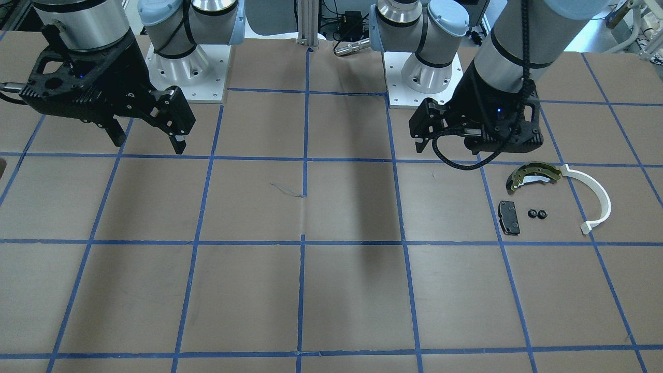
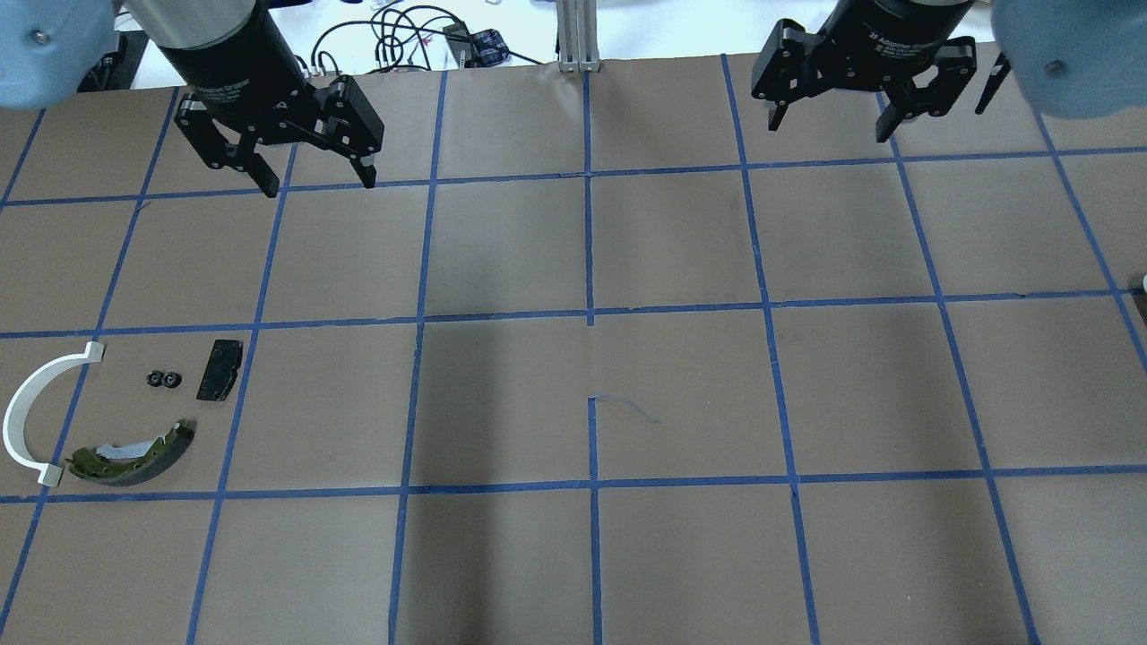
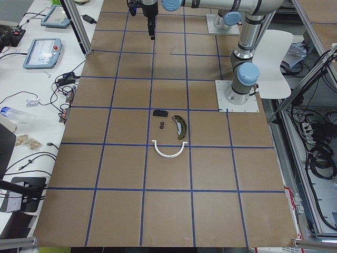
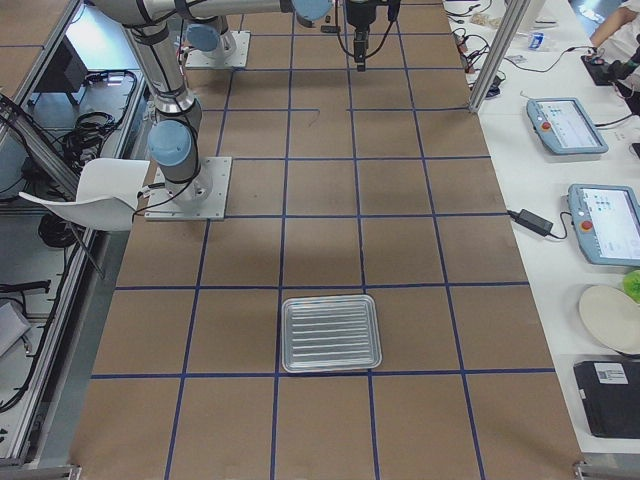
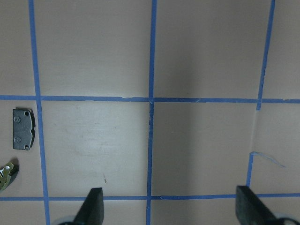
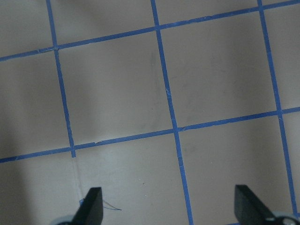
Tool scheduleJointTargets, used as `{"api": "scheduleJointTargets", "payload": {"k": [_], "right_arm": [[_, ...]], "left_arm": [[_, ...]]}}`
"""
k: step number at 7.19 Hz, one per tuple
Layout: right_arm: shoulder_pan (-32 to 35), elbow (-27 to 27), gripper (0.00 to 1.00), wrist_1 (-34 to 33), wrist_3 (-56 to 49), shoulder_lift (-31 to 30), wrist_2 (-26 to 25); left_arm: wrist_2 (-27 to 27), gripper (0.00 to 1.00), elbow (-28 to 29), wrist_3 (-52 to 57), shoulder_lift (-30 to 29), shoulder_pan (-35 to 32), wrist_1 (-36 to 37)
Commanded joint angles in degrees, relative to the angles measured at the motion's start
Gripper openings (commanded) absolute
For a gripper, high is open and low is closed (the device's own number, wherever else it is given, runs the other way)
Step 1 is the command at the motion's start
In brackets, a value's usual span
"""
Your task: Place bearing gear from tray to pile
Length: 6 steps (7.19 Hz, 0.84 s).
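Note:
The pile lies on the robot's left side of the table: an olive-yellow brake shoe (image 2: 134, 455), a white plastic arc (image 2: 31, 412) and a black pad (image 2: 219, 369). Two small black bearing gears (image 2: 162, 379) rest side by side between the pad and the arc, seen also as bearing gears (image 1: 537, 213). The tray (image 4: 331, 333) holds nothing visible. My left gripper (image 2: 318, 184) hovers open and empty, farther back than the pile and apart from it. My right gripper (image 2: 827, 131) hangs open and empty at the far right.
Blue tape lines divide the brown table into squares. The two arm bases (image 1: 186, 67) stand at the robot's edge. Side benches with tablets (image 4: 565, 125) and cables flank the table. The left wrist view catches the black pad (image 5: 23, 129) at its left edge.

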Motion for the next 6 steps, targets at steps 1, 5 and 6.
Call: {"api": "scheduleJointTargets", "payload": {"k": [1,5,6], "right_arm": [[0.0,0.0,1.0,0.0,0.0,0.0,0.3],[0.0,0.0,1.0,-0.1,0.2,-0.2,0.6],[0.0,0.0,1.0,-0.1,0.2,0.0,0.6]], "left_arm": [[0.0,1.0,-4.1,0.2,2.4,-0.6,1.2],[0.4,1.0,-4.6,0.5,2.9,-0.2,1.2],[0.4,1.0,-4.6,0.5,3.0,-0.2,1.2]]}}
